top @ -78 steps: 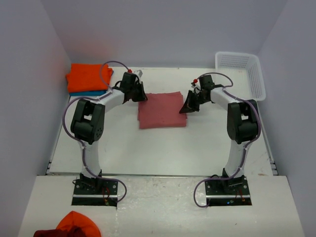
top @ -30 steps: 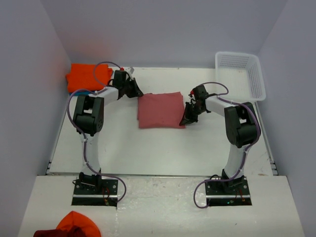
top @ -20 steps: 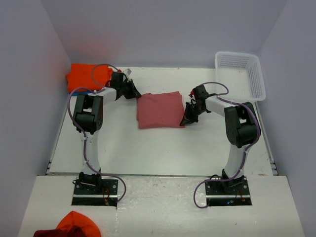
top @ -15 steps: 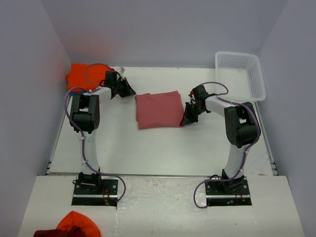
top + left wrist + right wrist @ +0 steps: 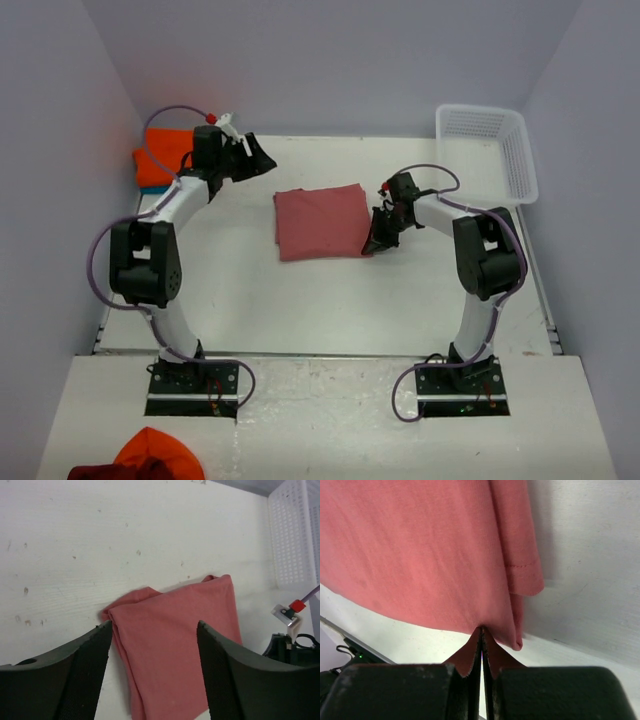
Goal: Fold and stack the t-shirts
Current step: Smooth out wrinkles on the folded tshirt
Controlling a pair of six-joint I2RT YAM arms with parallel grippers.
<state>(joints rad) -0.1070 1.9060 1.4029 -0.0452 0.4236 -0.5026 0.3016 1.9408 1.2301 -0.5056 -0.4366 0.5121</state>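
Item: salmon-red tee, folded, ctr of table. R gripper pinched shut on its edge. L gripper wide, empty, nr orange tee.

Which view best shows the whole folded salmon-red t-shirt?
Top external: the salmon-red t-shirt shows whole, apart from the corner under the right gripper. Left wrist crops its lower part; right wrist shows only one corner close up.
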